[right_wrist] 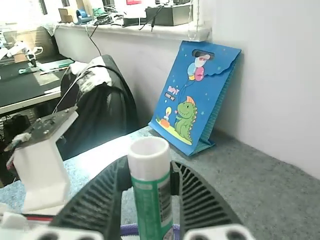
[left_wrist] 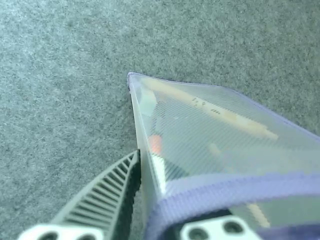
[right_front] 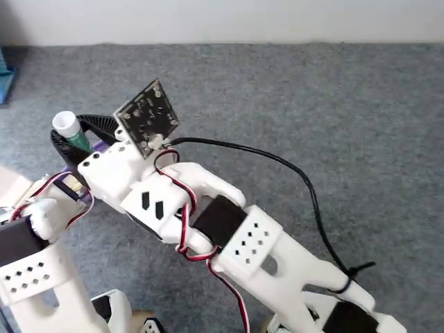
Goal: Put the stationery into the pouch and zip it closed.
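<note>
My right jaws pinch the glue stick (right_wrist: 150,200), plain in their wrist view. The left wrist view adds my left jaws clamping the pouch (left_wrist: 215,145), stationery (left_wrist: 230,117) inside.

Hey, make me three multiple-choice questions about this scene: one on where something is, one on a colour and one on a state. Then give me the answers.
1. Where is the glue stick?
A. inside the pouch
B. in the right gripper
C. in the left gripper

2. What colour is the pouch's zip band?
A. purple
B. red
C. yellow

3. What state is the left gripper in?
A. open, holding nothing
B. shut on the glue stick
C. shut on the pouch

Answers:
1 B: the right wrist view shows that gripper's fingers on either side of the stick.
2 A: a purple band runs along the translucent pouch's edge.
3 C: the left wrist view shows the pouch's edge pinched in it.
</note>
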{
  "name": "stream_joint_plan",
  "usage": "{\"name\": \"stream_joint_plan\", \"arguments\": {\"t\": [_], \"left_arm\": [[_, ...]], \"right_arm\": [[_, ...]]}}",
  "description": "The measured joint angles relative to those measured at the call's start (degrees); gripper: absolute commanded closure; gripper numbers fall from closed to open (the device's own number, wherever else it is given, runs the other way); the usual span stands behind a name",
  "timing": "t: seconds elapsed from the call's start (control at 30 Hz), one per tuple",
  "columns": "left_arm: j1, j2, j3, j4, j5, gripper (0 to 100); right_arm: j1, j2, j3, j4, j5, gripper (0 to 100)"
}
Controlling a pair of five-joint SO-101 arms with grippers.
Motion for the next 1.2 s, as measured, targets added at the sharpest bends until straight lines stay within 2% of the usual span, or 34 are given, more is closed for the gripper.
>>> {"name": "stream_joint_plan", "arguments": {"t": [0.47,0.63,0.7,0.83,1.03,1.2], "left_arm": [[-0.09,0.0,0.0,0.0,0.0,99],[0.0,0.0,0.0,0.0,0.0,99],[0.0,0.0,0.0,0.0,0.0,99],[0.0,0.0,0.0,0.0,0.0,99],[0.0,0.0,0.0,0.0,0.0,99],[0.0,0.0,0.0,0.0,0.0,99]], "right_arm": [[-0.62,5.01,4.4,-3.6,-0.09,98.4],[-0.62,0.18,10.73,-3.69,-0.09,81.8],[-0.62,-1.93,12.31,-2.55,-0.09,79.6],[-0.62,-4.84,12.48,3.25,-0.09,82.5],[0.62,-9.85,12.48,4.57,-0.09,84.9],[7.3,-12.92,12.48,7.03,-0.09,91.7]]}}
